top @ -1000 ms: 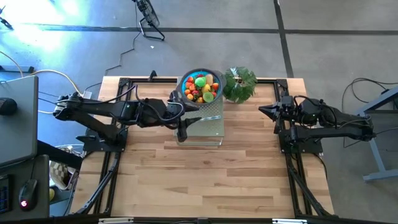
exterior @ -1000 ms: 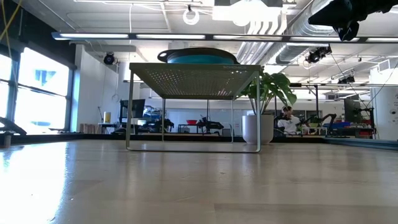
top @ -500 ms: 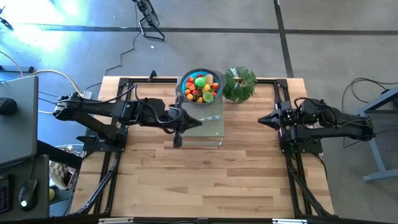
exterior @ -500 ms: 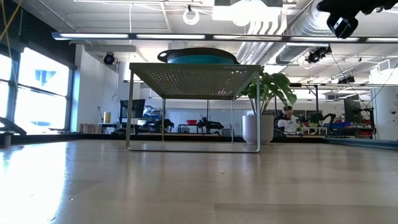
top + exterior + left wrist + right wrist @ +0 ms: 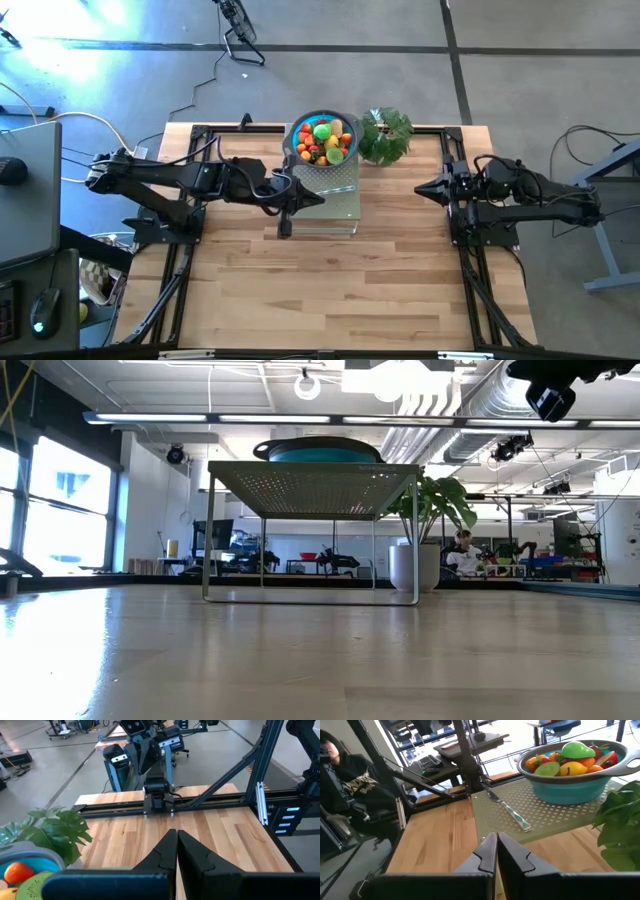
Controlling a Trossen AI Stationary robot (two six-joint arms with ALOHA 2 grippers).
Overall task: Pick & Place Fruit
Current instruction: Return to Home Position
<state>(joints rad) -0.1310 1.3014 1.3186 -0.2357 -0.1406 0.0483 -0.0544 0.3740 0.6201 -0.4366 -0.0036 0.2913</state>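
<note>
Fruit (image 5: 322,141) all piled in blue bowl (image 5: 293,137) on metal shelf (image 5: 340,200), far-centre of desk (image 5: 330,290). Plant (image 5: 386,136) sits just right of bowl. Silver knife (image 5: 509,812) lies flat on shelf on bowl's near side, apart from it. Left claw (image 5: 176,834): fingers pressed together, empty, above shelf's near-left corner. Right claw (image 5: 496,837): fingers also together, empty, over desk to right of shelf, well apart from it & pointing left.
</note>
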